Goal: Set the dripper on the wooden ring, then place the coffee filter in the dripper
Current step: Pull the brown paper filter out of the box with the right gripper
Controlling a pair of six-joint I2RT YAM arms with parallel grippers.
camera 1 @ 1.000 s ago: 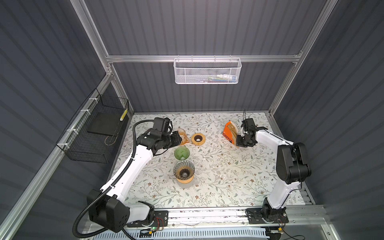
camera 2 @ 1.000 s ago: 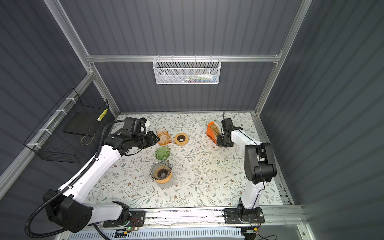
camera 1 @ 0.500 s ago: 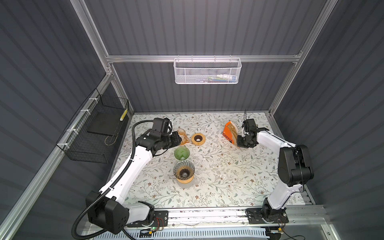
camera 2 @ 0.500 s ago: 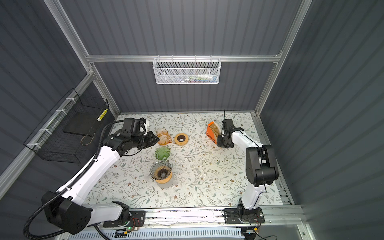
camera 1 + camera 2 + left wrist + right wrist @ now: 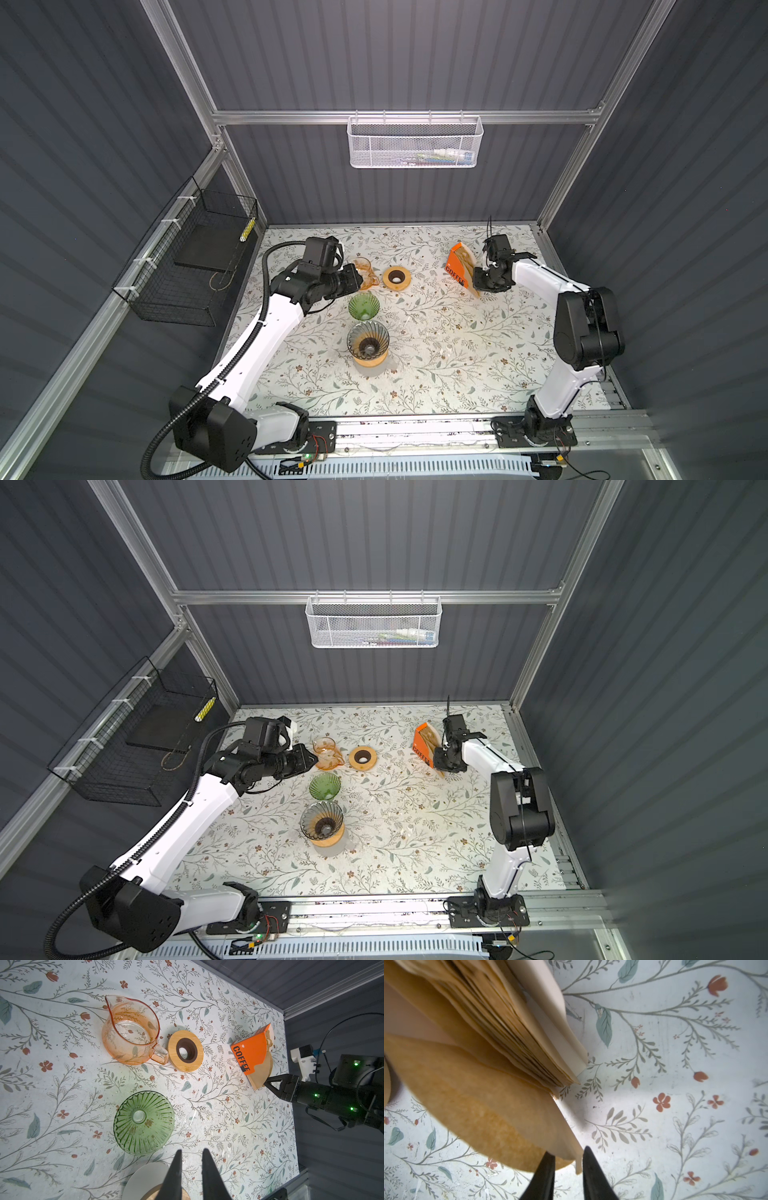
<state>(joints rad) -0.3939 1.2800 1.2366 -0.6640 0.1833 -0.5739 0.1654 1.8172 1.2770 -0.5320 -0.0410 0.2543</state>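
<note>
Our right gripper (image 5: 568, 1152) stands narrowly parted around the corner of the outermost coffee filter (image 5: 488, 1115), which leans out of the orange pack (image 5: 459, 266). It grips nothing yet. Closing here could slip off that thin edge, or drag the pack over. Our left gripper (image 5: 191, 1152), slightly open, is empty. The dripper (image 5: 368, 343) stands well apart.

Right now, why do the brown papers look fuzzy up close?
In the right wrist view the coffee filters sit close to the lens and blur, while the tablecloth looks sharp; in the left wrist view the green dripper tints the cloth beside it.
</note>
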